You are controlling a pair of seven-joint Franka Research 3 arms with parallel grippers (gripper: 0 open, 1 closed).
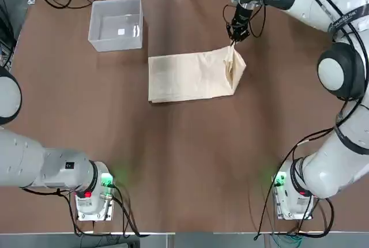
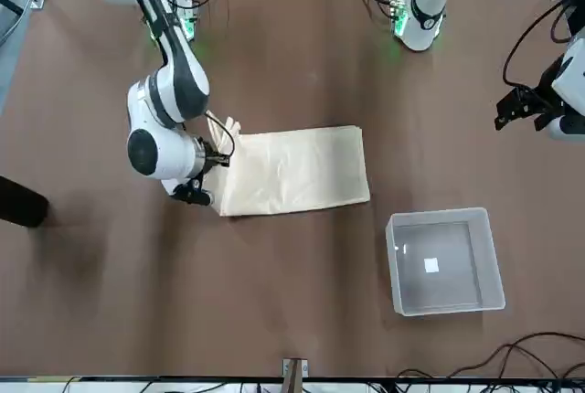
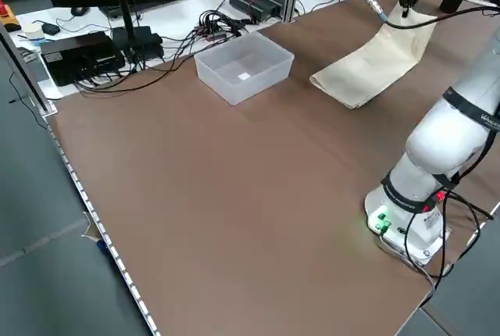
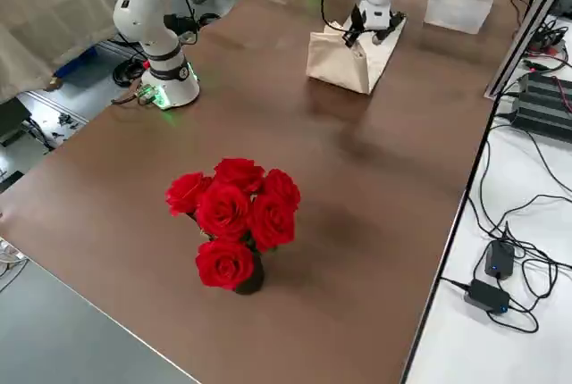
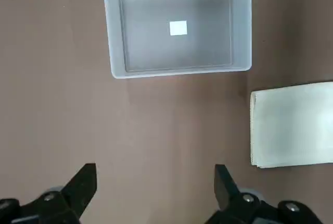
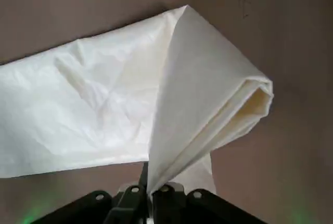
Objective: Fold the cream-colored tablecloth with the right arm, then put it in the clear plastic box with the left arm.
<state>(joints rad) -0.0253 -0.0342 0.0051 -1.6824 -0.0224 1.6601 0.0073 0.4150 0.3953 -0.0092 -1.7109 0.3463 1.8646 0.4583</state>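
The clear plastic box [image 1: 109, 24] is the reference item for all positions. It sits upright on the brown table [image 1: 190, 173], toward the side opposite the arm bases and left of centre. A small white label [image 5: 178, 27] shows at its bottom.

The cream-colored tablecloth [image 1: 184, 77] is to the right of the box, apart from it and somewhat nearer the arm bases. It forms a layered strip. Its main part lies flat; the end farthest from the box is raised, with one corner drawn up and a folded, open-sided loop beside it.

The right gripper [image 6: 149, 183] is located to the right of the box, at the tablecloth's raised end. Its fingers are closed on the fabric and grip the drawn-up corner. The right arm [image 1: 340, 72] reaches in from the right.

The left gripper [image 5: 156, 171] is above the table, to the left of the box and nearer the arm bases. Its fingers are open, well apart, and hold nothing. The left arm [image 1: 43, 158] extends along the left side, nearer the bases than the box.

A bunch of red roses [image 4: 234, 214] in a dark vase [image 4: 251, 277] stands well to the right of the box, past the tablecloth. Black cables [image 3: 215, 23] lie beyond the box, off the table's far edge.
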